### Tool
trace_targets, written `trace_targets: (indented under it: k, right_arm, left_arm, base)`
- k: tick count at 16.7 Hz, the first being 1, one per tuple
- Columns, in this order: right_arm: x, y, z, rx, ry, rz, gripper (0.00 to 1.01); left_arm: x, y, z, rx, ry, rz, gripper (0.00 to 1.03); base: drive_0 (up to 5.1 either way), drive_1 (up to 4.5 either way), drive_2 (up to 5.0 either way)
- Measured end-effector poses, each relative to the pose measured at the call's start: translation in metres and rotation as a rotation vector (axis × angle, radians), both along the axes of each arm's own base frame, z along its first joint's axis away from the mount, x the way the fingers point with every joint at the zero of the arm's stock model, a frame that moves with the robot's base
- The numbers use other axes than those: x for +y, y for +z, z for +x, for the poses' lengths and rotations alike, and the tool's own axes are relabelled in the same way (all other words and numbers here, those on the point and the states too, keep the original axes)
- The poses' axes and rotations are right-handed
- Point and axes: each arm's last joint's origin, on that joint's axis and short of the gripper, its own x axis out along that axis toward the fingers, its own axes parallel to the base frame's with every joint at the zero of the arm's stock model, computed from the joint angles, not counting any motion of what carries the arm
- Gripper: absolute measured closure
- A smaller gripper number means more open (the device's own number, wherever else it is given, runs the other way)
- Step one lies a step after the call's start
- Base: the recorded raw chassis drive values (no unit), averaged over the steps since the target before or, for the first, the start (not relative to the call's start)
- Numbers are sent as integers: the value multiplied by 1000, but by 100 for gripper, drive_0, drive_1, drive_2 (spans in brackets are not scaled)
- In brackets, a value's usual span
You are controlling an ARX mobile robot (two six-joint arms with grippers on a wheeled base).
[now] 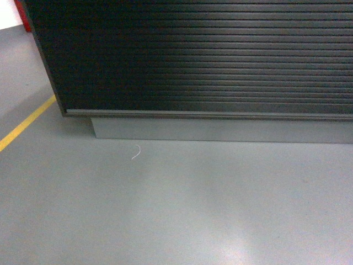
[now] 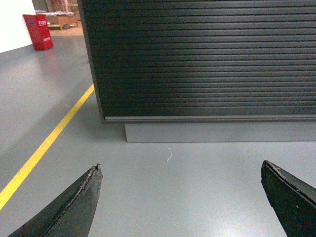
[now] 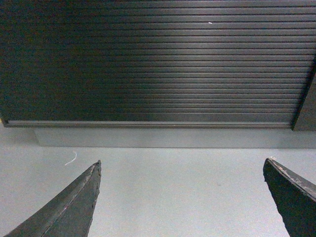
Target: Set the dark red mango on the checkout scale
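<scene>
The checkout (image 1: 209, 55) fills the top of the head view as a dark front of horizontal ribbed slats on a grey base (image 1: 220, 131); its top is out of view. The same slatted front (image 2: 207, 59) shows in the left wrist view and again (image 3: 153, 64) in the right wrist view. My left gripper (image 2: 181, 167) is open above bare grey floor, nothing between its black fingers (image 2: 74, 207). My right gripper (image 3: 182, 163) is open too, holding nothing. The dark red mango and the scale are out of view. Neither gripper shows in the head view.
A yellow floor line (image 1: 25, 126) runs left of the counter's corner, seen also as a yellow line (image 2: 49, 143). A small white scrap (image 1: 135, 152) lies on the grey floor before the base. A red box (image 2: 38, 31) stands far off at the left.
</scene>
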Motion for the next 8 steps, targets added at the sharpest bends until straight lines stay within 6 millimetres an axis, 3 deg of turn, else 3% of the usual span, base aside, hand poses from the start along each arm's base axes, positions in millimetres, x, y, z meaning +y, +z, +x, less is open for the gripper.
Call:
trace_targets:
  k: [8]
  right_arm:
    - [0, 0, 0, 5, 0, 0, 3]
  left_arm:
    - [0, 0, 0, 2, -1, 0, 5]
  base:
    - [11, 432, -410]
